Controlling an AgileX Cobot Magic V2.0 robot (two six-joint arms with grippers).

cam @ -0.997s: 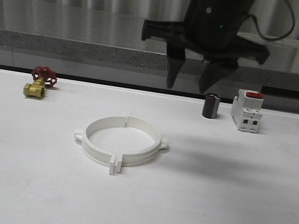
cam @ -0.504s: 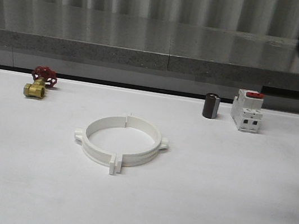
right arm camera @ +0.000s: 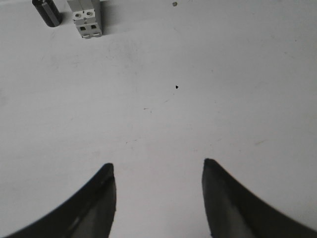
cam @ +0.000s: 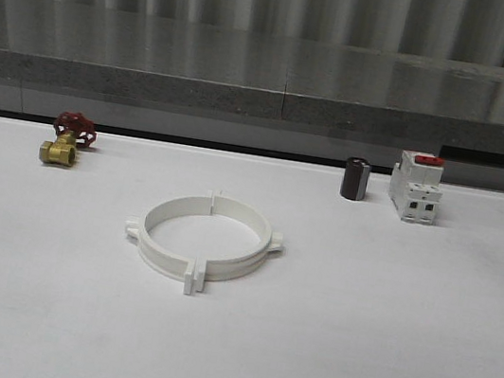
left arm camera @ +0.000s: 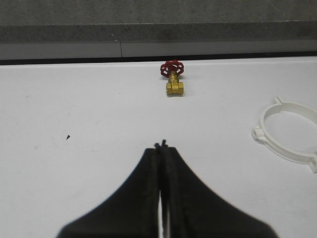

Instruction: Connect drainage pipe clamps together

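The two drainage pipe clamps (cam: pixel 204 239) lie on the white table as one closed white ring, their end tabs meeting at the near and far sides. Part of that ring (left arm camera: pixel 292 134) also appears in the left wrist view, well off to the side of my left gripper (left arm camera: pixel 161 145), which is shut with nothing between its fingers. My right gripper (right arm camera: pixel 158 166) is open over bare table, holding nothing, far from the ring.
A brass valve with a red handle (cam: pixel 68 141) sits at the back left of the table (cam: pixel 381 344). A black cylinder (cam: pixel 356 179) and a white breaker with a red top (cam: pixel 415 186) stand at the back right. A grey ledge runs behind the table.
The right arm, which hung above the back of the table, has moved off to the right and left the front view. The ring has not moved.
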